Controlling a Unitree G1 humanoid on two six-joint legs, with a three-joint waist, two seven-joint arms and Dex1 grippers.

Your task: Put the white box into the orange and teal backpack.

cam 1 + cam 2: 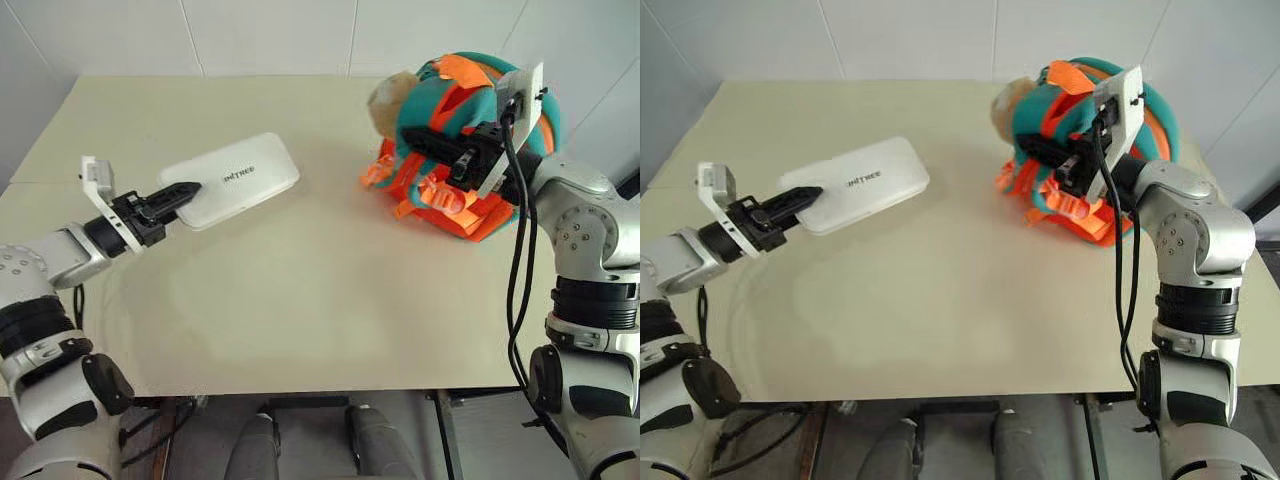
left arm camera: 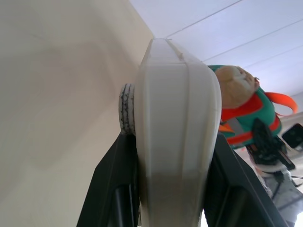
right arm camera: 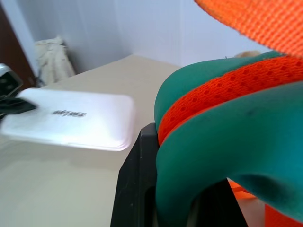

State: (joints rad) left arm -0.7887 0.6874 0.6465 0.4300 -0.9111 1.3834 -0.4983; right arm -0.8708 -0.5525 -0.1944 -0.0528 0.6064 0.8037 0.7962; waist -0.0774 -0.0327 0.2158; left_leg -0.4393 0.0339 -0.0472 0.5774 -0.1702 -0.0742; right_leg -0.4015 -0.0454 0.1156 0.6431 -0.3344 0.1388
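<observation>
Left eye view: you hold both things now.
Your left gripper (image 1: 183,194) pinches the white box (image 1: 232,180); its length points at the orange and teal backpack (image 1: 470,140), clamped in your right gripper (image 1: 445,148).

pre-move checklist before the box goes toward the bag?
1. Left claw clamped on the white box: ok, a finger on each face of the box in the left wrist view.
2. Box off the table: ok, it looks raised at its held end.
3. Right claw gripping the orange and teal backpack: ok, shut on a teal padded strap.
4. Backpack opening visible and wide enough: cannot tell.
5. Plush bear out of the box's way: cannot tell.
6. Table between box and backpack free: ok.
</observation>
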